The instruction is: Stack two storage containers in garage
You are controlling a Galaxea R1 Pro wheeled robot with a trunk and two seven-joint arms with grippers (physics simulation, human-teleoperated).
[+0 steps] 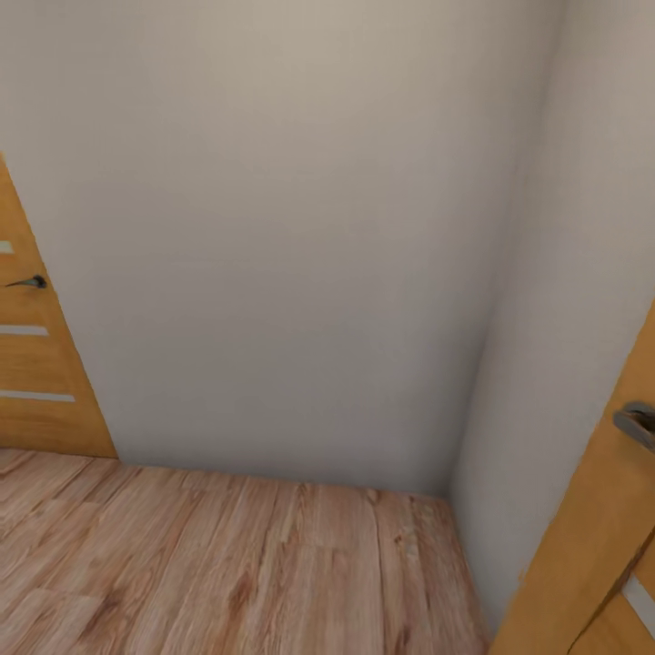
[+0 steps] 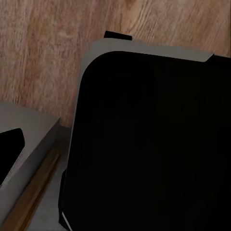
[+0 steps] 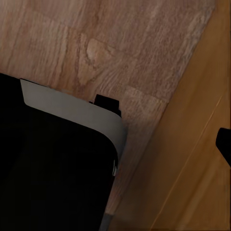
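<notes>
Containers unseen; wood floor [image 1: 227, 573], wall corner [image 1: 473, 364], two doors [image 1: 36, 364]; end effector state unclear.

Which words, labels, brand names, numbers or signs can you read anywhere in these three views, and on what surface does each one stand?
None: no readable text appears in these pictures.
The wall is plain.
The left door carries pale horizontal strips and a dark handle, no lettering.
The right door and its handle are unmarked.
The wood floor shows grain alone.
The dark robot base bears no label.
</notes>
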